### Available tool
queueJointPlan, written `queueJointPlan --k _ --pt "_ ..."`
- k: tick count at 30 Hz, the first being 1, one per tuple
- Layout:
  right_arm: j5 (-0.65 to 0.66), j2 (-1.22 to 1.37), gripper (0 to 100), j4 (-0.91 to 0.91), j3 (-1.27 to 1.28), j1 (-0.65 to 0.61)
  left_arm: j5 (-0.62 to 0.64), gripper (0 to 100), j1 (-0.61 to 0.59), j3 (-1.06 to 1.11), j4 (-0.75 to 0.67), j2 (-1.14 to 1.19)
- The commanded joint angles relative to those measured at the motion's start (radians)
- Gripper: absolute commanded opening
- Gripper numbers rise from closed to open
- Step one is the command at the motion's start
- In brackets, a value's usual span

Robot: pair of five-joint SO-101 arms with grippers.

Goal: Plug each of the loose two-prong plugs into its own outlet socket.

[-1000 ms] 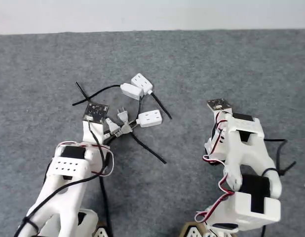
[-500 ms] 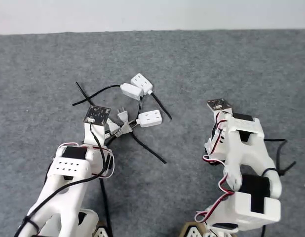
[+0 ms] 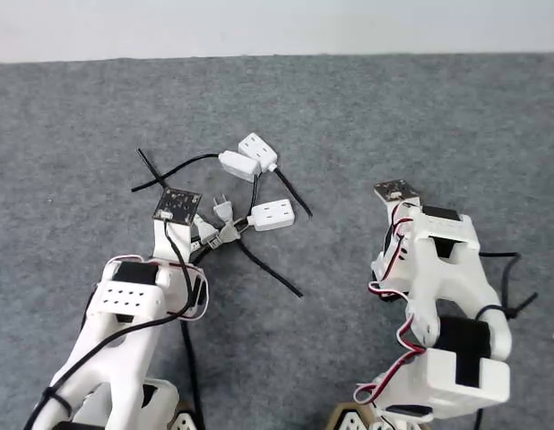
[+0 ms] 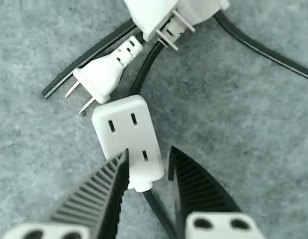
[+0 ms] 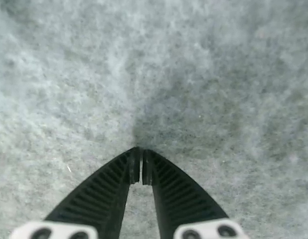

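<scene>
Now L fingers (image 4: 184,174), spread, straddle outlet socket (image 4: 125,130).

Robot test bench — grey felt mat (image 3: 438,116), white wall (image 3: 277,27).

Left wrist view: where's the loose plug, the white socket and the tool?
two-prong plug (image 4: 105,75), left wrist view, its white body.
outlet socket (image 4: 123,127), left wrist view, its slotted face.
left tool (image 4: 148,151), left wrist view, midway between its fingertips.
</scene>
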Motion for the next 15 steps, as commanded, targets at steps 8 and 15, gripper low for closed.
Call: queueJointPlan --k 8,15 --pt "0.012 -0.031 1.6 -0.01 -0.006 -0.012 -0.005 13 0.0 -0.081 0.006 -0.009" --pt "0.014 -0.031 1.6 -0.01 -0.006 -0.013 -0.006 13 -0.048 -0.074 0.0 -0.009"
